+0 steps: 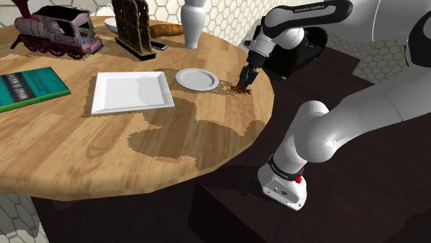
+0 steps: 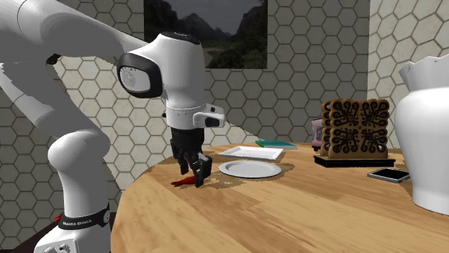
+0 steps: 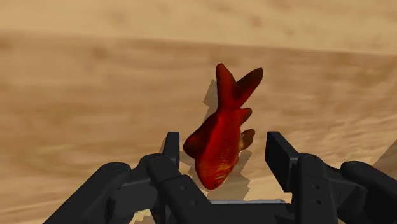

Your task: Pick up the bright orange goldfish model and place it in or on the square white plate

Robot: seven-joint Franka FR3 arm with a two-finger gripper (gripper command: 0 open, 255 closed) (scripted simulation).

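Though near goldfish, round plate apart

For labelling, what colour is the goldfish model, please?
The goldfish model is red-orange, clearest in wrist view.

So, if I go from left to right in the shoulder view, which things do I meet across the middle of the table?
From the left: green book → square white plate → round white plate → red-orange goldfish model.
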